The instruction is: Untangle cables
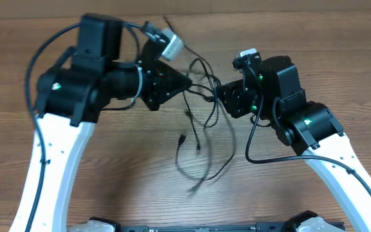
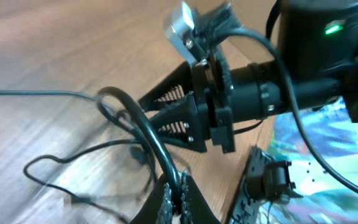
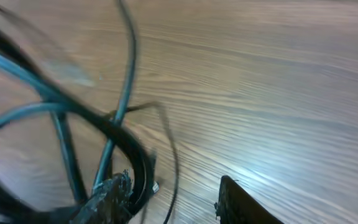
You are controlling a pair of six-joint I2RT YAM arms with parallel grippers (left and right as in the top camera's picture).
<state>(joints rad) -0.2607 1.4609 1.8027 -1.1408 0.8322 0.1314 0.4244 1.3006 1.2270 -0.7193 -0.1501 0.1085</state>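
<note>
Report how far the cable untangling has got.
Done: nothing looks separated yet. In hand: the left gripper is shut on one cable, and the right gripper, jaws apart, is at the knot between the arms. Left: the knot and the crossed loops trailing below it need parting.

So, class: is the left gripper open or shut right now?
Shut: the left wrist view shows the left gripper with fingers pressed together on a black cable arcing up from them.

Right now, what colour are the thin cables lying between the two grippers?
The cables are black; the overhead view shows this best.
</note>
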